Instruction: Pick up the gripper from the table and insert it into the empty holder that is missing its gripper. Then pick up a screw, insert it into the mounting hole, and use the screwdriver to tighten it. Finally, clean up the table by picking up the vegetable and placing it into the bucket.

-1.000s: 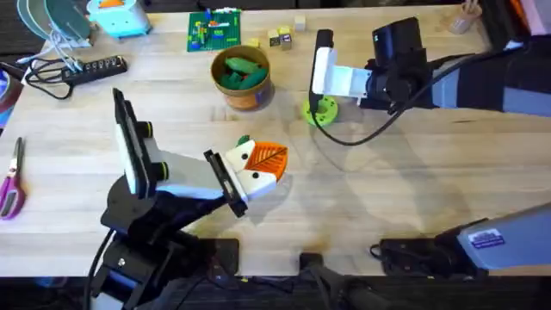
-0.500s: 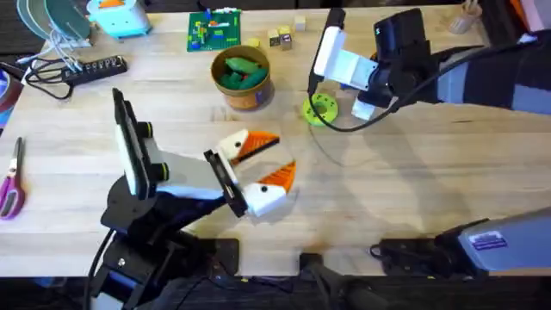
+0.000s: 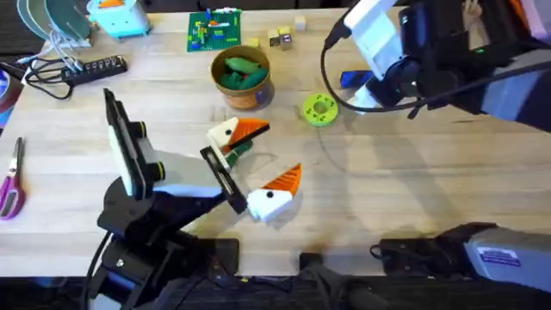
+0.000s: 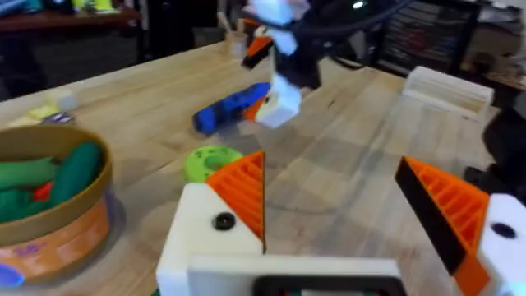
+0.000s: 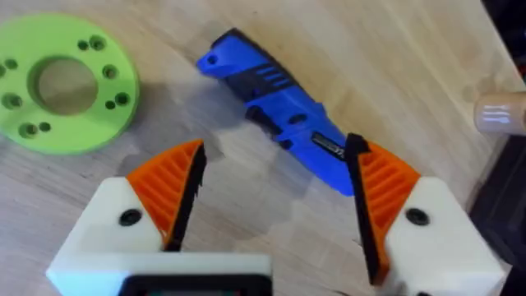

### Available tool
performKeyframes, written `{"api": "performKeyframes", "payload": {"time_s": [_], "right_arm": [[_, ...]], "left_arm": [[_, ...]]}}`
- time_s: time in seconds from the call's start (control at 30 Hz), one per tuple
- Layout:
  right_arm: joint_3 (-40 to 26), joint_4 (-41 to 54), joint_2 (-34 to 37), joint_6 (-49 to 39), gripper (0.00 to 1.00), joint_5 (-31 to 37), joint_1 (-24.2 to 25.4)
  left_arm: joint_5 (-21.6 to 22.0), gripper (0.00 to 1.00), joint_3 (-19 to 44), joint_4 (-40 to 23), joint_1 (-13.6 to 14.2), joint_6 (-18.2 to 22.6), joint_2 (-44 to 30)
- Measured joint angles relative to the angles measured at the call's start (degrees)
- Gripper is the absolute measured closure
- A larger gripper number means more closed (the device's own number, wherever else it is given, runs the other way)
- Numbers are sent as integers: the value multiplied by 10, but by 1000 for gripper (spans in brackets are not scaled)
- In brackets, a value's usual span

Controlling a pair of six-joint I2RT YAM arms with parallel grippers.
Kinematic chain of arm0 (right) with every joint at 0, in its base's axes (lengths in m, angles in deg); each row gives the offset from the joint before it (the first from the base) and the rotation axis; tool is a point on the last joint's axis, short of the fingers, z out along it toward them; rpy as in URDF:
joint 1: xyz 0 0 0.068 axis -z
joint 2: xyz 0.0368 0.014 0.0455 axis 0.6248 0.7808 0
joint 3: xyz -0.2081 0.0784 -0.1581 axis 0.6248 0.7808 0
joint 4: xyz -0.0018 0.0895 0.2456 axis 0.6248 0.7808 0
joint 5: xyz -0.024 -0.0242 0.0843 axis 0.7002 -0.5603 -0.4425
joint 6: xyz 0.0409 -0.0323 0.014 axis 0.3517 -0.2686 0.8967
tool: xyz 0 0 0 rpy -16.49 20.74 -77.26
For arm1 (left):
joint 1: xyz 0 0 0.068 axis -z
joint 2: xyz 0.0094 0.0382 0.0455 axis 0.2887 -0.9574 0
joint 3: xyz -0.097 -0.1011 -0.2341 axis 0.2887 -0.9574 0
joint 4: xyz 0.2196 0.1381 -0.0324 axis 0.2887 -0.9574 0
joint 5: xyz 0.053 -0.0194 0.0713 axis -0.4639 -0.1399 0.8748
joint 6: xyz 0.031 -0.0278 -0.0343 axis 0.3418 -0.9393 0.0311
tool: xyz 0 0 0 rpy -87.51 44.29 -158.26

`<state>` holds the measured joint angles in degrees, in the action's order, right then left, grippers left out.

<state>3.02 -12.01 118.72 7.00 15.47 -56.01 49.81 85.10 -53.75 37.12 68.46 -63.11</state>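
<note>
Since a second ago the left tool [image 3: 256, 168] has spread its orange-padded fingers apart over the small dark green leafy vegetable [image 3: 239, 148], while the right tool [image 5: 275, 201], also apart, has lifted above the bright blue cylindrical screwdriver [image 5: 275, 111] on the tabletop [image 3: 387, 189], so cleanup likely comes next.

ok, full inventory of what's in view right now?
bucket: 1, orange-brown, far centre of the table, green pieces inside
screwdriver: 1, blue, lying flat below the right pincer
disc: 1, lime green, right of the bucket
vegetable: 1, dark green, beside the left pincer's far finger
brick plate: 1, green, far edge
wooden blocks: a few, pale, far edge
power strip: 1, black, far left
scissors: 1, pink handles, left edge
left pincer: white, orange pads, open, mid-table
right pincer: white, orange pads, open, above the screwdriver
</note>
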Motion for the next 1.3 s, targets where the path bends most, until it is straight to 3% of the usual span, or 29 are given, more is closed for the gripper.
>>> {"api": "performKeyframes", "payload": {"time_s": [0.1, 0.23, 0.37, 0.53, 0.73, 1.0, 1.1, 1.3], "right_arm": [[0, 1, -28, 16, 7, -1, 0], [0, 0, -53, 26, 7, -2, 0], [0, -5, -59, 30, 7, -2, 0], [0, -4, -59, 30, 7, -4, 0], [0, -4, -59, 30, 7, -4, 0], [0, -3, -59, 32, 7, -4, 0], [0, 4, -59, 32, 9, -4, 0], [0, 4, -59, 32, 8, -4, 0]], "left_arm": [[49, 8, 39, -72, 0, -1, -1], [124, 10, 152, -193, 0, -5, -24], [195, 9, 285, -354, 0, -5, -105], [280, 8, 380, -490, 0, -6, -247], [346, 7, 410, -490, 0, 20, -429], [368, 7, 410, -491, 0, 40, -625], [379, 8, 410, -458, 0, 43, -720], [381, 9, 416, -446, 0, 54, -782]]}}
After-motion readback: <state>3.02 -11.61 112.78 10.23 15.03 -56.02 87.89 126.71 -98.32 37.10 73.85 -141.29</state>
